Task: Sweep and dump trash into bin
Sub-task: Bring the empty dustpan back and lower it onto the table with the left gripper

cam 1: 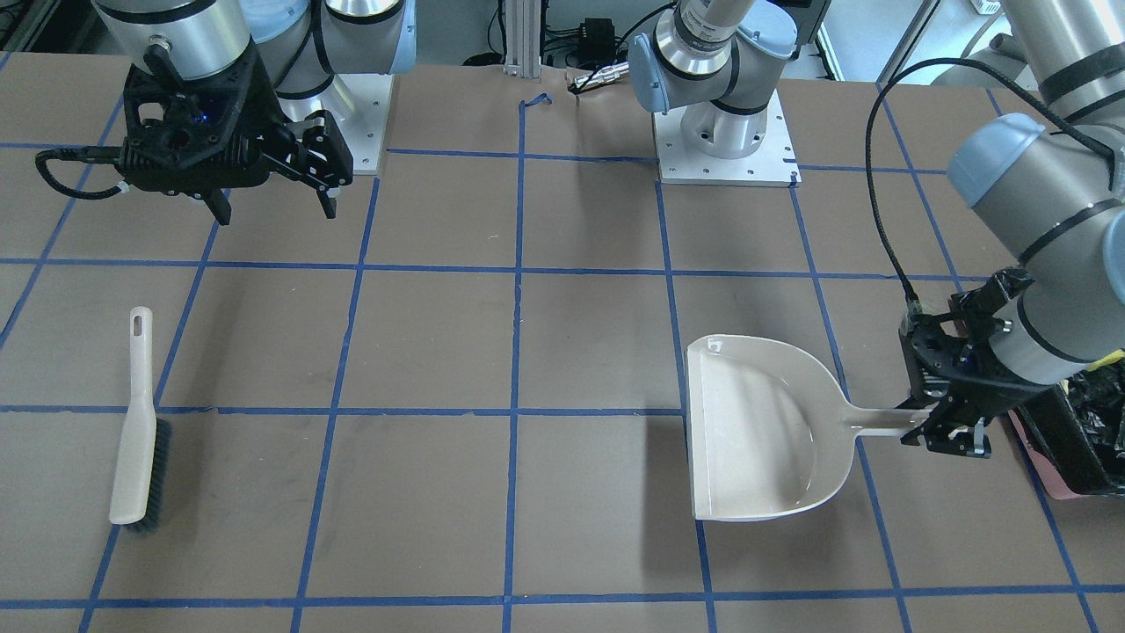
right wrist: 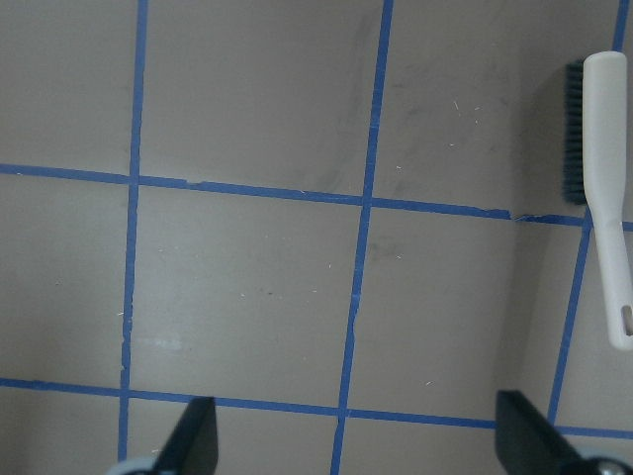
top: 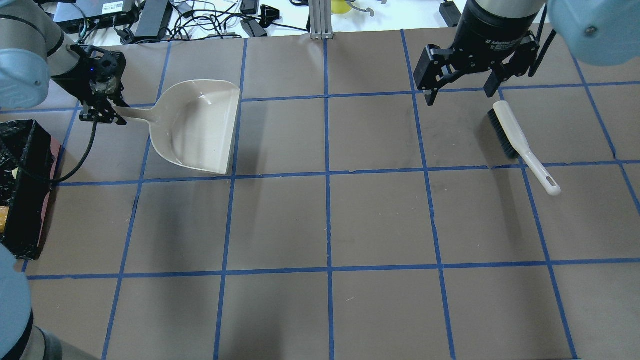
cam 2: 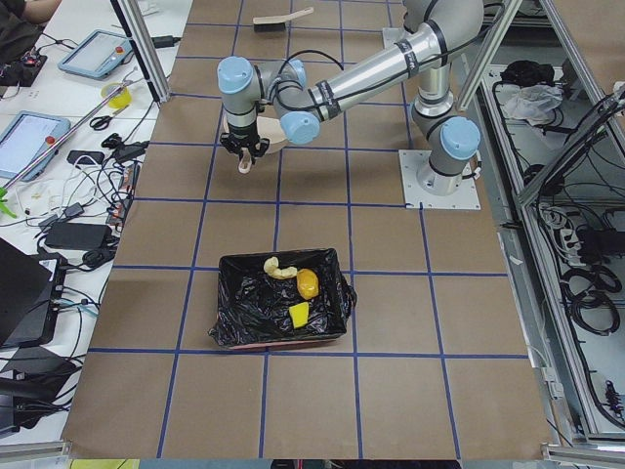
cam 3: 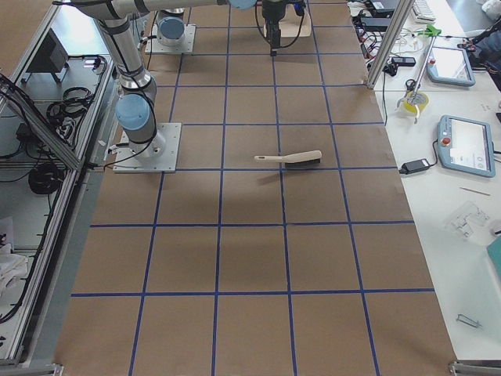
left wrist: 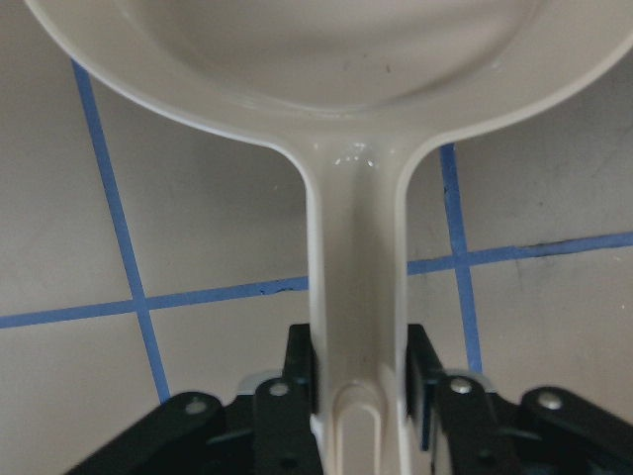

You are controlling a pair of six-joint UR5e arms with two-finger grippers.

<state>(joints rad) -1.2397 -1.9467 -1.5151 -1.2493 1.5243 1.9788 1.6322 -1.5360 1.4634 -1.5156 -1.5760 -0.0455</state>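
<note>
Bench (top: 325,225) marked with a grid of blue tape (top: 327,173), read across the overhead view from its left edge to its right.

Bin (top: 25,200): a box lined with a crinkled black bag, one reddish-pink side showing. It stands at the far left edge of the bench.

Trash (cam 2: 305,281): all three pieces lie inside the bin on the black liner, as the left side view shows. They are a pale curved peel scrap (cam 2: 277,268), an orange-brown lump (cam 2: 309,286) just beside it, and a bright yellow sponge wedge (cam 2: 299,314) nearest that camera.

Left claw (top: 103,116): closed on the end of the handle (top: 132,114) of the dustpan (top: 200,125). In the left wrist view a black finger (left wrist: 300,366) presses against each side of the handle.

Dustpan: beige, its open mouth turned toward the middle of the bench, well apart from the bin. Whether it rests on the bench or hangs just above it cannot be told.

Right claw (top: 464,96): jaws spread wide, holding nothing, hovering above the far part of the bench.

Brush (top: 520,142): a beige grip with dark bristles (top: 500,132), lying on the bench just to the right of the right claw and apart from it. Its bristle end lies toward the far side and its holed grip end toward the robot.
</note>
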